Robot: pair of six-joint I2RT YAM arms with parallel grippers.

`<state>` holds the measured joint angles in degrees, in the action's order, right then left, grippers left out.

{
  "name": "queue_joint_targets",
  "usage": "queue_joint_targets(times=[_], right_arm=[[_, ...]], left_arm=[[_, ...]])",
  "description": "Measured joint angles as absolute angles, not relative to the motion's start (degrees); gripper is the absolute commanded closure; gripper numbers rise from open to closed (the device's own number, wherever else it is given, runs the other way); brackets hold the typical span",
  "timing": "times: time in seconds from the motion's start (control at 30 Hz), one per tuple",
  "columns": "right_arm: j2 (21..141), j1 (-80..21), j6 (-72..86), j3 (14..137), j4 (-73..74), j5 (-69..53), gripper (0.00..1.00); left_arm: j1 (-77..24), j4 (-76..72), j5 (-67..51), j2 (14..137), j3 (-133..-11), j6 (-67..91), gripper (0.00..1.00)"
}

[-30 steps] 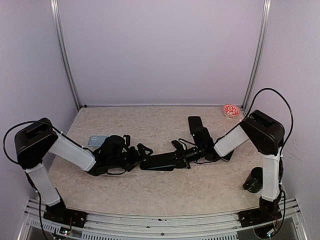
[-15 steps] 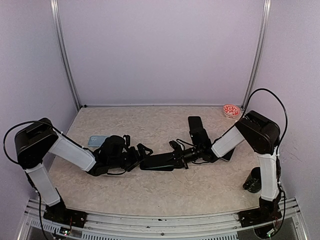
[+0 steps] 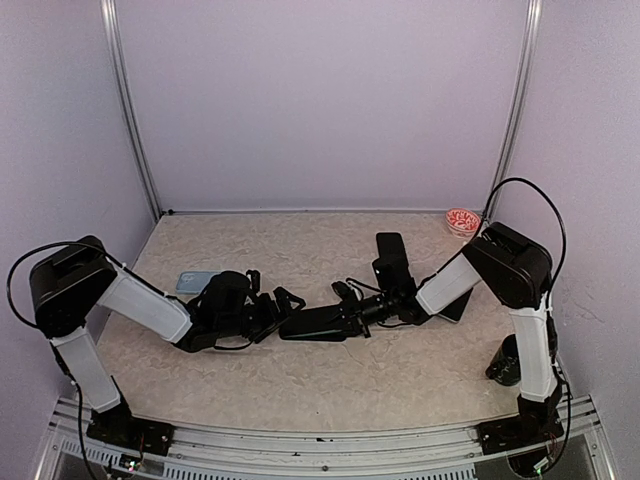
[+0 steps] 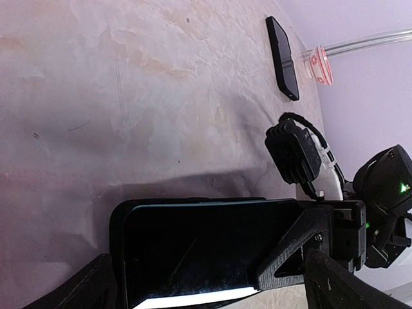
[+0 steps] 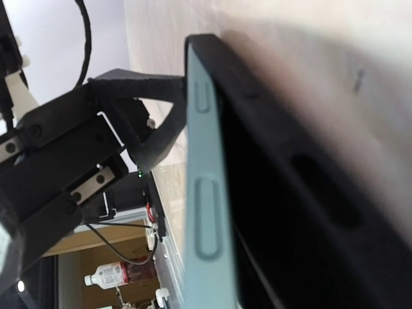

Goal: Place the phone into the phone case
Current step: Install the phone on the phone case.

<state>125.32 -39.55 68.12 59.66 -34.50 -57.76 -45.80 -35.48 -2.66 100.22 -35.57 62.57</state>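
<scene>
On the table [image 3: 300, 385], a dark slab [image 3: 392, 255] lies toward the far right corner. A pale blue slab [image 3: 195, 281] lies toward the left edge, and a small red-and-white dish [image 3: 462, 220] sits in the far right corner itself. All are apart from the phone [image 4: 199, 251], which sits midway between the left and right edges, its pale edge against the black phone case [image 5: 290, 193]. My left end effector [image 3: 283, 310] straddles one end and my right end effector [image 3: 350, 308] meets the other. The left one does not clamp; whether the right one clamps I cannot tell.

Top view: high, near side, looking down over whole table [image 3: 400, 385]. Wrist views: low, close, facing opposite ways, sharing phone [image 4: 193, 248].
</scene>
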Motion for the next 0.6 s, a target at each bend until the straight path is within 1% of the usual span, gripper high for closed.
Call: queue_joint_targets(times=[0.6], right_arm=[[127.9, -39.7, 71.7, 60.0, -40.7, -59.3, 1.00]], left_arm=[[-45.8, -36.8, -1.7, 101.0, -35.0, 62.5, 0.01]])
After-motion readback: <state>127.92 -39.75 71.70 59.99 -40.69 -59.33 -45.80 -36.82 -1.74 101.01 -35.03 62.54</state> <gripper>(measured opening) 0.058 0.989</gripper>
